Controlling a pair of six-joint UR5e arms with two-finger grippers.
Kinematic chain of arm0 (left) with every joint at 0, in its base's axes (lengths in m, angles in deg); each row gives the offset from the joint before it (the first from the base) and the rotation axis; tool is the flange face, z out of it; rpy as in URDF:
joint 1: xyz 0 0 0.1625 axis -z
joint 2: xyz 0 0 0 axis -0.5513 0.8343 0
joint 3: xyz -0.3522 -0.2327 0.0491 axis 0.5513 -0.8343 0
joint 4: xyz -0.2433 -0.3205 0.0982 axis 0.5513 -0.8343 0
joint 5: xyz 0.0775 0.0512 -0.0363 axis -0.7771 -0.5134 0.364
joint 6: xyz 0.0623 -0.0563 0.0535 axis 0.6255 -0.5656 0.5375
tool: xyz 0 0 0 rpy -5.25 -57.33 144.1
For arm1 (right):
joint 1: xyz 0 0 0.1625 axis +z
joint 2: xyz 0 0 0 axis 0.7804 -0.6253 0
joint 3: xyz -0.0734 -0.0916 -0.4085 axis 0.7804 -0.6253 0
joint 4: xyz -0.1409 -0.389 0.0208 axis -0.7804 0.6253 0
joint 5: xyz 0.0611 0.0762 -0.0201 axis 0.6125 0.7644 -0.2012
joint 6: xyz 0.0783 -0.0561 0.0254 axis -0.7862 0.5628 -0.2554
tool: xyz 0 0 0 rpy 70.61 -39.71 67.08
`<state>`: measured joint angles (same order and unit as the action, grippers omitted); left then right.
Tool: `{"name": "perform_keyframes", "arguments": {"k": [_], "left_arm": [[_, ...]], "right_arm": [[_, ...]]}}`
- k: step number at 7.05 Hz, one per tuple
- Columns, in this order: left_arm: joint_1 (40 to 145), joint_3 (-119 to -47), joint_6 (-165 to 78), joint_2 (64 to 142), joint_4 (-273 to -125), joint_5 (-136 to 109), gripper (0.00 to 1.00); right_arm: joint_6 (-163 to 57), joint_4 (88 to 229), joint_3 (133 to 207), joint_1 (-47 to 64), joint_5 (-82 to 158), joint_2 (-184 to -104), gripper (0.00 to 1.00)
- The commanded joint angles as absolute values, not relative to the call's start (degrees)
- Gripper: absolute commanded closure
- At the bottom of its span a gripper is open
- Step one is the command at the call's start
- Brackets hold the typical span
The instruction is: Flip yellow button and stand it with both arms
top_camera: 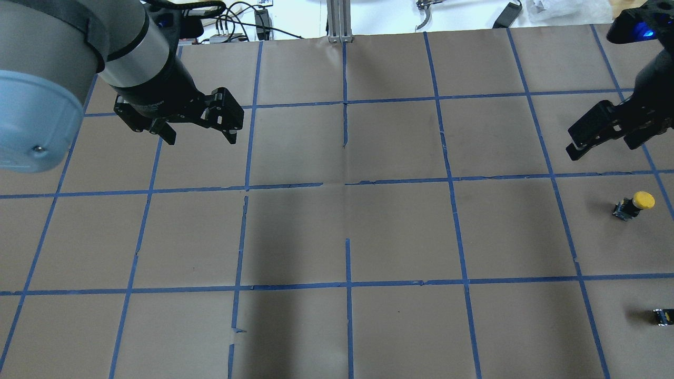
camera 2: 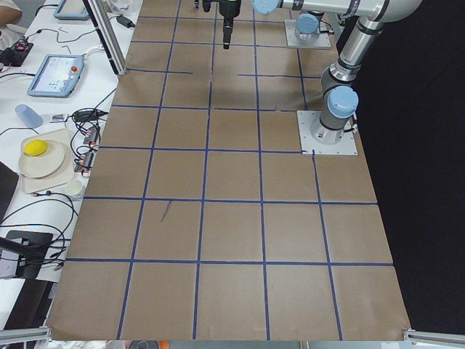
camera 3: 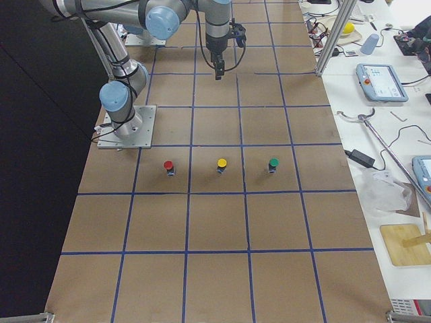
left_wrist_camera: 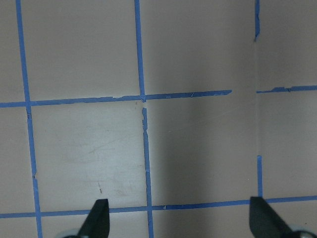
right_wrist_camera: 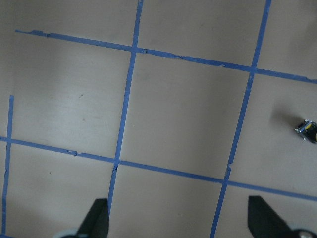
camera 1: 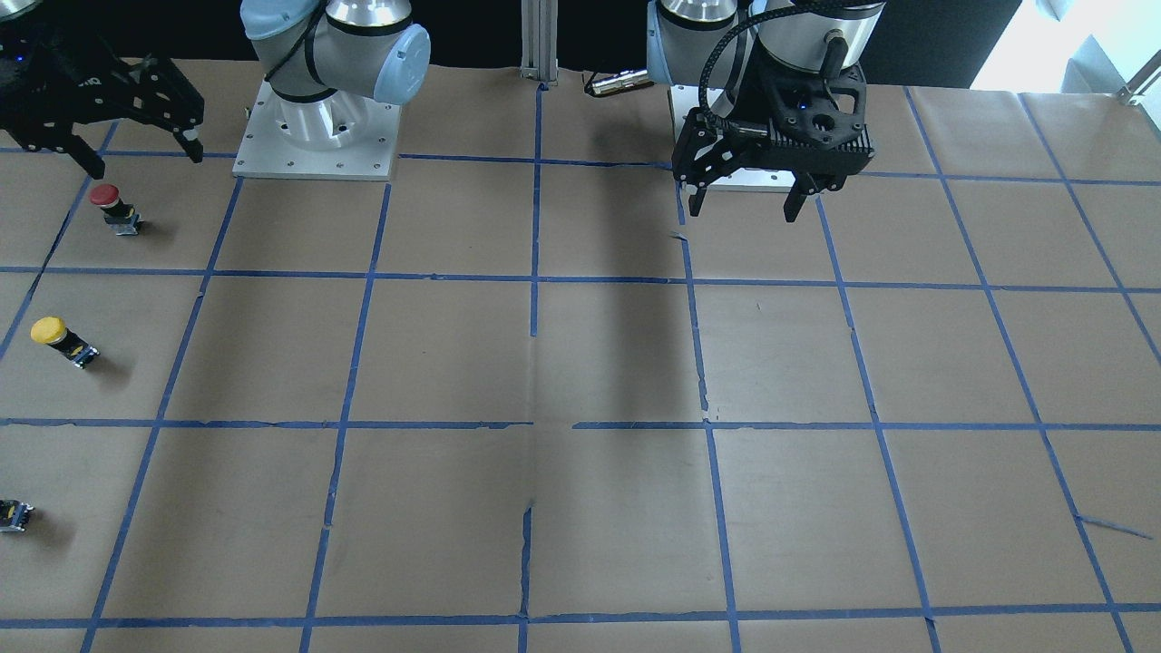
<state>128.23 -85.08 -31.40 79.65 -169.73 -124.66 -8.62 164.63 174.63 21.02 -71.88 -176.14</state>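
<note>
Yellow button [camera 1: 62, 341], seen apparently upright on the counter [camera 1: 580, 363] at the robot's right, is judged light, rigid and slick-capped, best taken by its blocky base; right hand [camera 1: 145, 161] nearby and left hand [camera 1: 744, 210] well apart are held wide open, empty.

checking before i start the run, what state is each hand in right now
Left hand: open, holding nothing.
Right hand: open, holding nothing.

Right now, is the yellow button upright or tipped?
Upright, it seems: in the exterior right view the yellow button stands on its dark base, cap on top.
</note>
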Motion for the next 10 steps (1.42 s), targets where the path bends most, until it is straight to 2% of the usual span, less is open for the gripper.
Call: {"name": "perform_keyframes", "arguments": {"k": [1,3,10], "left_arm": [[128.37,-85.02,-31.39,79.68,-169.73,-124.54,0.00],[128.37,-85.11,-31.39,79.59,-169.73,-124.63,0.00],[128.37,-84.94,-31.39,79.68,-169.73,-124.63,0.00]], "right_arm": [[-19.77,161.06,174.65,27.07,-72.87,-178.99,0.00],[-28.85,161.93,174.56,34.55,-74.27,-177.34,0.00],[-36.98,164.92,172.89,35.89,-74.36,-174.69,0.00]]}}
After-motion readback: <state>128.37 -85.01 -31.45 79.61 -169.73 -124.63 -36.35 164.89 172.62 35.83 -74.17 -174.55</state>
